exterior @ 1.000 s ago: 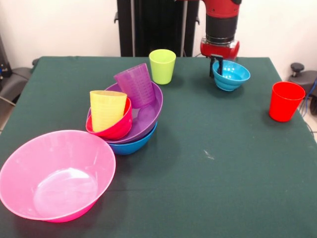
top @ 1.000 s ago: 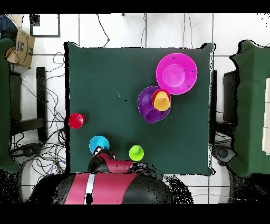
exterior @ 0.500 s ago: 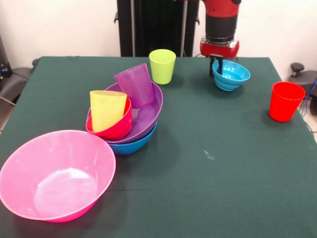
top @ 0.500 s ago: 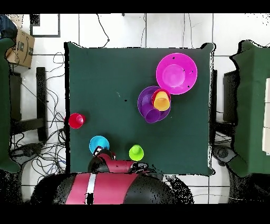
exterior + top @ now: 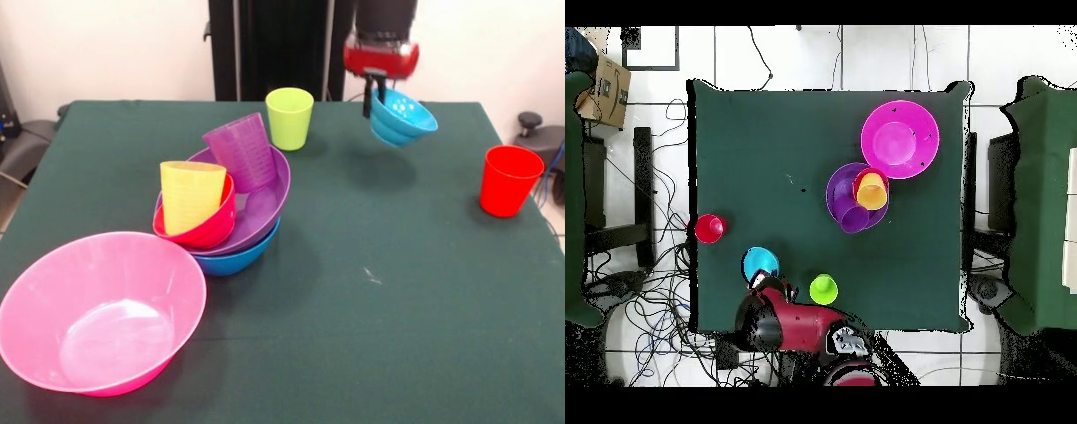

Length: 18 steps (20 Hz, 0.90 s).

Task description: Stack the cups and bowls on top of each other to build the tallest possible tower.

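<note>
The arm has risen; its hand (image 5: 374, 100) pinches the rim of the light blue bowl (image 5: 402, 117), raised

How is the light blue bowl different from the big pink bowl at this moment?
The small light blue plastic bowl hangs tilted above the table, pinched at its rim by the gripper; the very large pink plastic bowl rests upright on the green table, untouched. Light blue is far smaller than pink. Both are round and empty.

Lighting: bright, even, from above. Shadows: soft, beneath light blue bowl (image 5: 402, 116) and pink bowl (image 5: 99, 311). Glare: pale sheen inside pink bowl. Focus: mildly soft throughout.
</note>
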Tool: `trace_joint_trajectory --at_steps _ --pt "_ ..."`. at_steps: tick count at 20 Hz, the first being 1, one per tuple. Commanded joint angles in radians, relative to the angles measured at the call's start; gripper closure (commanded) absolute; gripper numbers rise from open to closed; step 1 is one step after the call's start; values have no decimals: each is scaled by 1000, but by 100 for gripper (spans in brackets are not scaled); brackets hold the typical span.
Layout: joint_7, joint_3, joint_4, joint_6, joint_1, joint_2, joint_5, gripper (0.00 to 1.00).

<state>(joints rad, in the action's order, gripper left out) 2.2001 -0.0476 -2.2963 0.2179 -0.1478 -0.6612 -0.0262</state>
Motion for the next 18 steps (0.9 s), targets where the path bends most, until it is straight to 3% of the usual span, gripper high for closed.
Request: trace_joint_trajectory --at_steps 1,4,9,12,18 --pt "24 37 -26 -462 -69 -453 39 100" --pt "-66 -3 3 -606 -166 -552 25 100" --pt "-175 -32 77 -774 -265 -625 11 100" --pt "-232 -61 143 -824 -327 -613 -29 100" --pt "-284 -142 232 -794 -433 -528 -110 100"
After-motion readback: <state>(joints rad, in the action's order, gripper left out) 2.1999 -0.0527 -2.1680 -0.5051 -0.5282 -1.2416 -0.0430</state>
